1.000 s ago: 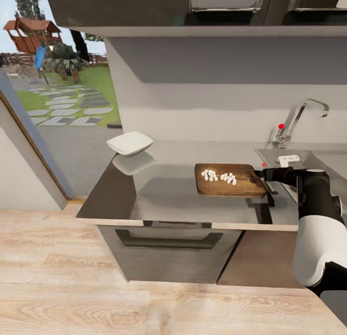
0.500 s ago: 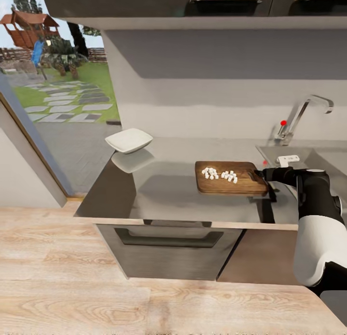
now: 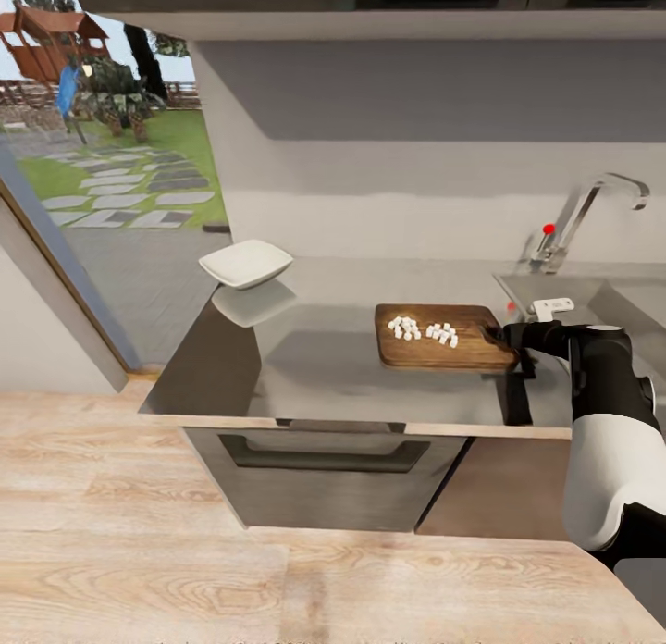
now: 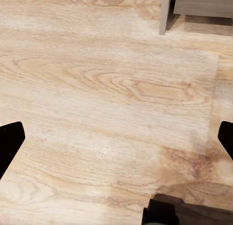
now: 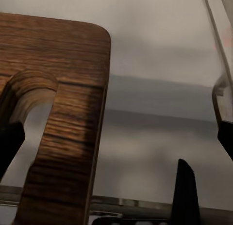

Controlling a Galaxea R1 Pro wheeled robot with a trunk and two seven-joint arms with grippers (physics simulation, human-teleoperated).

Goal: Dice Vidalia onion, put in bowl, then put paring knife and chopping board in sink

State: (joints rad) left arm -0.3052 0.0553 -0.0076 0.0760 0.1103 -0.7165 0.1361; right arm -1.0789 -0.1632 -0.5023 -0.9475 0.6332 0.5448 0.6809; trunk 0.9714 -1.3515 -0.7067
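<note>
Looking down from the head camera, the rectangular brown wooden chopping board (image 3: 444, 338) lies flat on the glossy grey steel-look worktop (image 3: 314, 366), just left of the grey steel sink (image 3: 601, 302) with its tall chrome tap (image 3: 583, 220). A loose cluster of tiny white onion cubes (image 3: 422, 330) sits on the board's upper half. The right hand (image 3: 511, 337) reaches to the board's right end; whether it grips the board cannot be told from here. The shallow white squarish bowl (image 3: 246, 263) stands well apart at the worktop's far left corner and looks empty.

From the left wrist camera, the left hand (image 4: 116, 137) hangs over pale wooden floor (image 4: 107, 89), fingers spread wide, holding nothing.

From the right wrist camera, the board's rounded corner and cut-out handle slot (image 5: 29, 104) sit close by, one dark finger (image 5: 9, 142) beside the slot, the other far across; the fingers look spread, not yet pinching.

As a judgement, the board is stiff and fairly light, best held by its handle end and kept level, since the cubes are light and loose and would slide off the smooth wood at any tilt.
</note>
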